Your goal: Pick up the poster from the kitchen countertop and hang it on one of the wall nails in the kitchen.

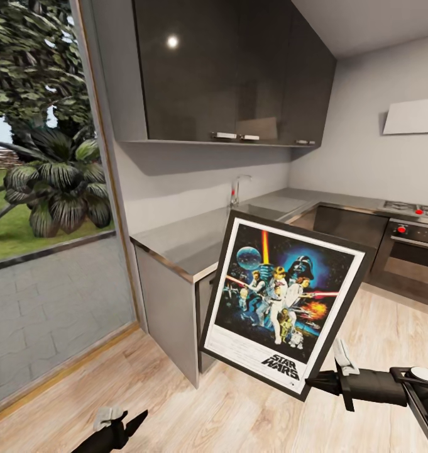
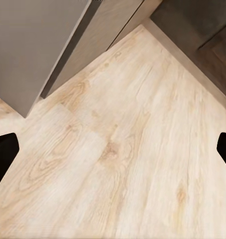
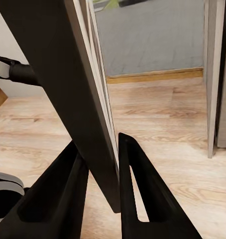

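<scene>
The Star Wars poster (image 1: 279,296) hangs in the air in front of the counter's end, tilted, its artwork facing me. My right gripper (image 1: 312,381) is shut on its lower right corner. In the right wrist view the two black fingers (image 3: 138,179) clamp the poster's thin edge (image 3: 53,64) between them. The steel kitchen countertop (image 1: 188,242) runs behind the poster toward the corner. My left gripper (image 1: 127,425) hangs low over the wood floor, open and holding nothing; its fingertips (image 2: 3,154) sit far apart. I see no wall nail.
Glossy dark upper cabinets (image 1: 226,69) hang above the counter, with a chrome tap (image 1: 237,189) at the sink. An oven with red knobs (image 1: 415,251) stands at the right. A big glass door (image 1: 44,220) lies to the left. Pale wood floor (image 1: 239,415) spreads below.
</scene>
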Controlling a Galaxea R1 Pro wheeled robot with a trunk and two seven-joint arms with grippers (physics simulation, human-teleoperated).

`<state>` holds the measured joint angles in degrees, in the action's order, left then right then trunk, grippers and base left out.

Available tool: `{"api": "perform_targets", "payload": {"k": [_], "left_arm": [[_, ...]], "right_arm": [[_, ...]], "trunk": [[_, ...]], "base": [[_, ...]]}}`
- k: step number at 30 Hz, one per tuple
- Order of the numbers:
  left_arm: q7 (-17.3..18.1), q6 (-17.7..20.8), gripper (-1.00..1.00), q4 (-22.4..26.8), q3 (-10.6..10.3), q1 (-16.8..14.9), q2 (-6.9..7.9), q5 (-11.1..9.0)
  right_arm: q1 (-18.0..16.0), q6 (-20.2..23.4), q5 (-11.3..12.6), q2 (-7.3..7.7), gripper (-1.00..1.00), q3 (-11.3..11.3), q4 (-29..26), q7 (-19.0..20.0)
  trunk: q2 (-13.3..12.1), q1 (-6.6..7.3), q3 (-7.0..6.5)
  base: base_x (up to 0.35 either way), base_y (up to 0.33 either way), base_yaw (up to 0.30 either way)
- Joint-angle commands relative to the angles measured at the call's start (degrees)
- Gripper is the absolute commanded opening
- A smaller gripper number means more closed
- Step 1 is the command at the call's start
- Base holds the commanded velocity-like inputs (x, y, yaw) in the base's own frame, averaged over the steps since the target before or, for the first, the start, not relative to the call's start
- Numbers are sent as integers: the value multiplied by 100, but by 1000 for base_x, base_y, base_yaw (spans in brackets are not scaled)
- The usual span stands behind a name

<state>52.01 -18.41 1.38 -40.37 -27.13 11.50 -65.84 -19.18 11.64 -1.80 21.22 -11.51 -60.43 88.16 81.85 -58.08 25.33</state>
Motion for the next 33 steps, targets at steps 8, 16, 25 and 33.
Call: {"api": "perform_targets", "payload": {"k": [8, 16, 25, 33], "left_arm": [[1, -31, 100, -2, -42, -3, 8, -41], [-13, -25, 100, -1, -34, -3, 17, -43], [-16, -22, 100, -6, -24, -3, 19, -43], [-16, -22, 100, -6, -24, -3, 27, -49]], "right_arm": [[-4, 75, -21, 0, -100, -10, -4, 34], [-3, 70, -21, 3, -100, -16, -4, 34], [-5, 60, -16, -1, -100, -140, -4, 26], [-4, 49, -19, -4, -100, -323, -4, 26]], "trunk": [[-319, 177, -64], [-639, 352, -134], [-1000, 550, -213], [-1321, 726, -282]], "base": [[0, 0, 0], [0, 0, 0], [0, 0, 0], [0, 0, 0]]}}
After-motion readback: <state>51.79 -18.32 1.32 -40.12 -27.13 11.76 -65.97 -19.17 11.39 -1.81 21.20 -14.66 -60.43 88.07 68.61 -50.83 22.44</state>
